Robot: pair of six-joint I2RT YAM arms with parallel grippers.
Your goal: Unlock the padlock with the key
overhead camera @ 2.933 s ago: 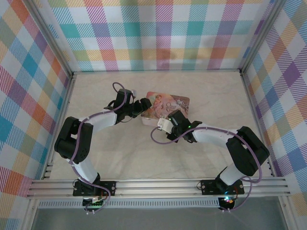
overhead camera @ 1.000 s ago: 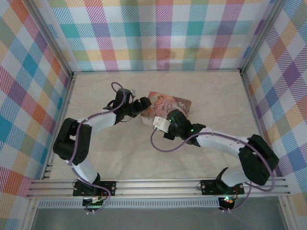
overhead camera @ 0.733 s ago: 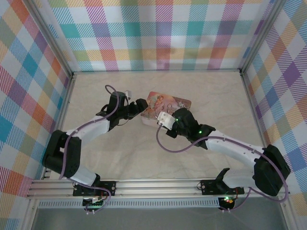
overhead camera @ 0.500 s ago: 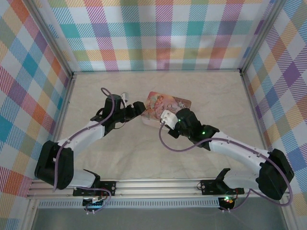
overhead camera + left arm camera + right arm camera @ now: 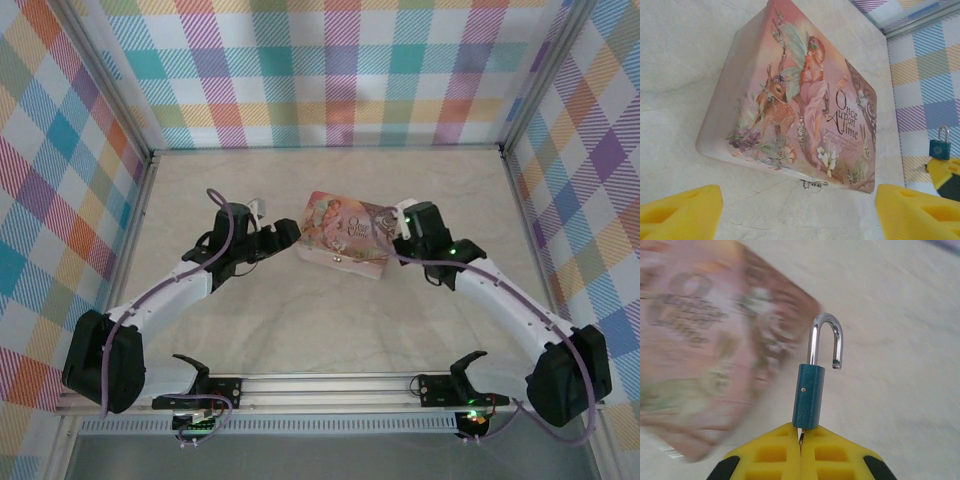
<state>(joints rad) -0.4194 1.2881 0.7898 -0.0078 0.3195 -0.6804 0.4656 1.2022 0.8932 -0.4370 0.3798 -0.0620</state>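
Note:
The padlock (image 5: 808, 395), small with a blue body, stands upright on my right gripper's (image 5: 801, 440) tips. Its silver shackle is swung open, one leg free of the body. A thin sliver of the key (image 5: 801, 436) shows between the shut yellow pads, running up into the lock's underside. In the top view the right gripper (image 5: 405, 222) is at the right end of the pink tin (image 5: 345, 235). My left gripper (image 5: 285, 232) is at the tin's left end, open, its yellow fingertips (image 5: 680, 210) wide apart and holding nothing. The padlock (image 5: 940, 146) also shows beyond the tin in the left wrist view.
The pink tin (image 5: 800, 100) with the fairy picture lies lid up on the pale marble table (image 5: 300, 310), its small wire hasp (image 5: 815, 184) facing my left gripper. Checked walls close in the back and both sides, with open tabletop in front.
My right arm has swung from the tin's front left round to its right end, carrying the padlock on the key. The left arm has risen; its gripper stays open by the tin.

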